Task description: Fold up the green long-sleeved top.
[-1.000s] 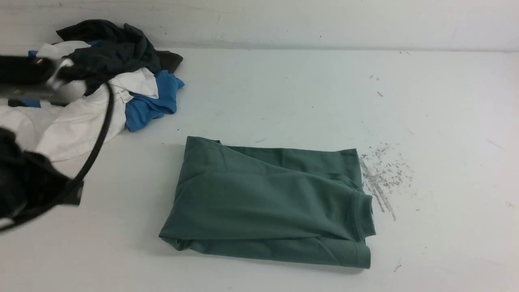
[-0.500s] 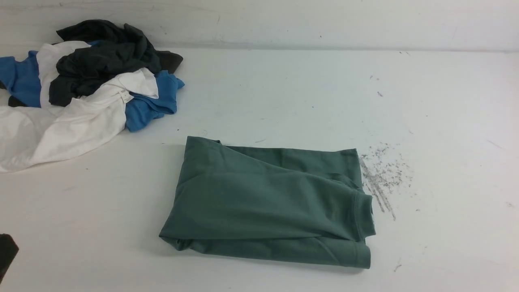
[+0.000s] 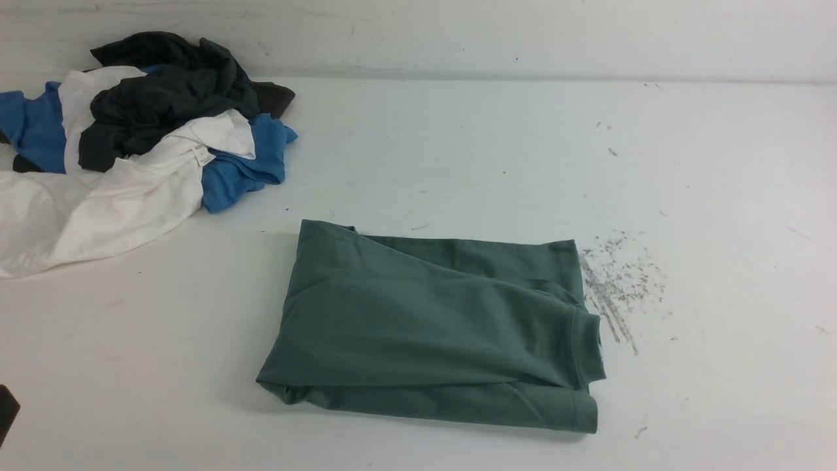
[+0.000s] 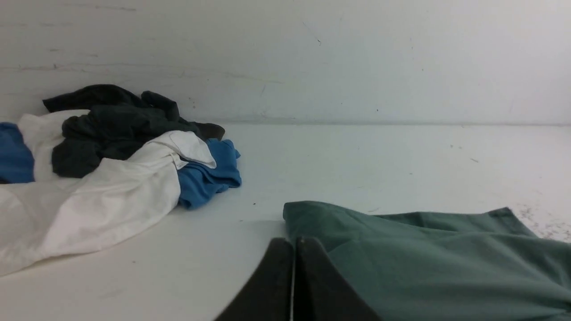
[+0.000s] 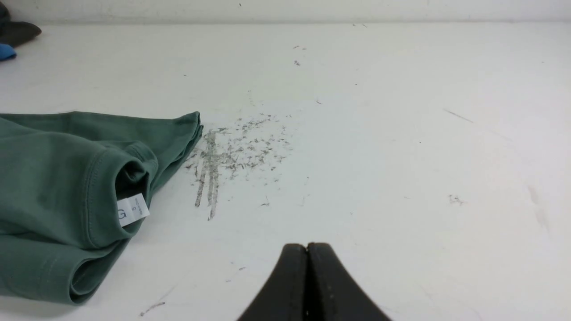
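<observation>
A white table [image 3: 425,150] is seen from the robot's side, scuffed with grey scratch marks [image 3: 614,288] on its right half. Nearest the robot, at the middle of the table, the green long-sleeved top [image 3: 425,327] is laid folded into a flat rectangle, its neck opening turned to the right. Farther back on the left, a heap of clothes [image 3: 137,144] in white, blue and dark grey is piled near a plain white wall [image 3: 458,33]. The left gripper [image 4: 294,243] is held high over the table beside the top's left edge, its black fingers [image 4: 272,285] pressed together and empty. The right gripper [image 5: 307,246] is likewise closed on nothing, over bare table right of the scratches. Only in the right wrist view is a white neck tag [image 5: 132,209] shown inside the collar. In the front view, just a dark sliver of the left arm [image 3: 6,412] is caught at the lower left edge.
</observation>
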You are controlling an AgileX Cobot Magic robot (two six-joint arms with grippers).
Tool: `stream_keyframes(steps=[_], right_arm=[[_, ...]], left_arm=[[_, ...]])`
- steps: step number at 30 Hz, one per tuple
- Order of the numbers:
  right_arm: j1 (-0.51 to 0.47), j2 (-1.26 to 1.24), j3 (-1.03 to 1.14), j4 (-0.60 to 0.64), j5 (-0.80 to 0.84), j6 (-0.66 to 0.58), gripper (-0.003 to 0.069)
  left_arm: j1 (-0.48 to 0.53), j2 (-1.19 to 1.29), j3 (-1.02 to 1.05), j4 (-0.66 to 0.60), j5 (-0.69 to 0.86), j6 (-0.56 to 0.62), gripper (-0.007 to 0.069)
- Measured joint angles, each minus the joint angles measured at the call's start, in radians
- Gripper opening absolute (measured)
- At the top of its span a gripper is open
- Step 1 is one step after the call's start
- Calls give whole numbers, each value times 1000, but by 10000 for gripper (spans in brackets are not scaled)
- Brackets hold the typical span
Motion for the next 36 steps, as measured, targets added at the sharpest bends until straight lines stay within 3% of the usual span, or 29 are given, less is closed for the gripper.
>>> stream_keyframes(steps=[9,15,36], right_arm=[[0,0,0,0,-1,4,-15],[0,0,0,0,-1,4,-15],[0,0,0,0,-1,4,-15]], left_arm=[[0,0,207,111,-12,5,-4],[0,0,221,176,0,-1,-4],[0,0,221,175,1,-5,-4]])
